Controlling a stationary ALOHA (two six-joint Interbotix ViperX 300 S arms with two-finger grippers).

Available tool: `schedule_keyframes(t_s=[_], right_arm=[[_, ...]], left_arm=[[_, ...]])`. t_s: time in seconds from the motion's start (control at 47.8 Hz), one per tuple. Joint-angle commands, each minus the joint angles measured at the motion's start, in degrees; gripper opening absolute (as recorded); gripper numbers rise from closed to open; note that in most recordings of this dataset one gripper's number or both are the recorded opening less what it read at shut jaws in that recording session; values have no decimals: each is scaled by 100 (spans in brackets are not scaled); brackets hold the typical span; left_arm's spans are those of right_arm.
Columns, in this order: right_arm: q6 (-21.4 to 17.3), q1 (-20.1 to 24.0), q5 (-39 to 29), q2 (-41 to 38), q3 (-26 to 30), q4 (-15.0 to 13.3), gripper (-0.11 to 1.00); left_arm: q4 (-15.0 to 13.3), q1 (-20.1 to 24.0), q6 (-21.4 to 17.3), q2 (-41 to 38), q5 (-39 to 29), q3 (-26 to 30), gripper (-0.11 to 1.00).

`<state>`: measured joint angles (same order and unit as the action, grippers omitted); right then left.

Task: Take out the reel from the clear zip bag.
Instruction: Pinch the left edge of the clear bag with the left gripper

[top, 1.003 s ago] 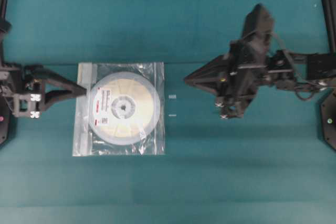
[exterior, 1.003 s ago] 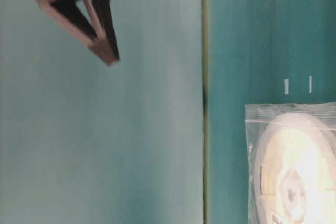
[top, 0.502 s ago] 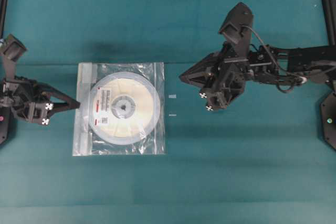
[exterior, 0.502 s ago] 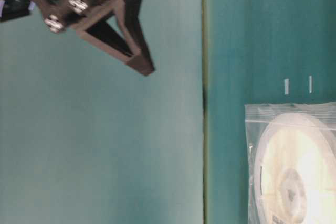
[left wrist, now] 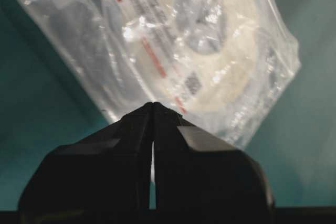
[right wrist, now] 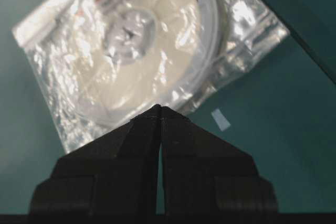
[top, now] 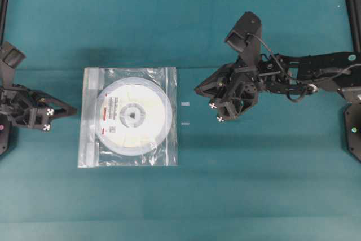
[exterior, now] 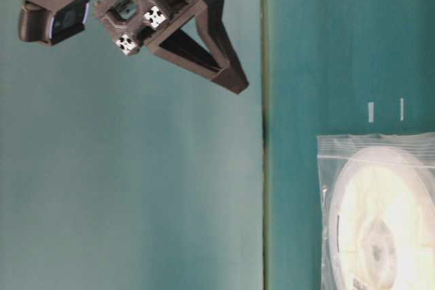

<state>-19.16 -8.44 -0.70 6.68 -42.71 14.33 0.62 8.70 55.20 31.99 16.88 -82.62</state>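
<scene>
The clear zip bag (top: pixel 128 117) lies flat on the teal table (top: pixel 225 196), its whitish zip strip along the edge facing the left arm, and the reel (top: pixel 131 116) sits inside it (label with the red stripe turned up). The left pincer (top: pixel 72 109) is clenched on nothing, tip just beside the zip edge but apart from it. The right pincer (top: pixel 198 90) is clenched and empty too, near the bag's opposite edge, beside two small white marks (top: pixel 185 113).
</scene>
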Motion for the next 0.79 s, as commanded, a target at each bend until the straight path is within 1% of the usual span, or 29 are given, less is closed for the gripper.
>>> schedule_keyframes(t_s=[0.0, 0.105, 0.355, 0.439, 0.502, 0.585, 0.732, 0.773], right_arm=[[-53, -35, -9, 35, 44, 18, 0], [-53, -44, -18, 35, 44, 18, 0], [-53, -44, -9, 35, 53, 26, 0], [-53, -44, -9, 26, 53, 18, 0], [-53, -44, -9, 35, 44, 18, 0], [-62, -44, -18, 35, 44, 18, 0], [-62, -44, -132, 35, 44, 26, 0], [-62, -44, -158, 35, 44, 35, 0]], left_arm=[[9, 88, 9, -167, 378, -44, -1], [9, 105, 9, -404, 633, -53, -1], [9, 105, 9, -1116, 967, 123, -1], [9, 105, 9, -1389, 1072, 229, 4], [9, 105, 9, -1529, 1125, 281, 11], [0, 105, 18, -1626, 1125, 281, 28], [0, 105, 18, -1573, 1125, 281, 72], [0, 105, 26, -1547, 1125, 290, 82]])
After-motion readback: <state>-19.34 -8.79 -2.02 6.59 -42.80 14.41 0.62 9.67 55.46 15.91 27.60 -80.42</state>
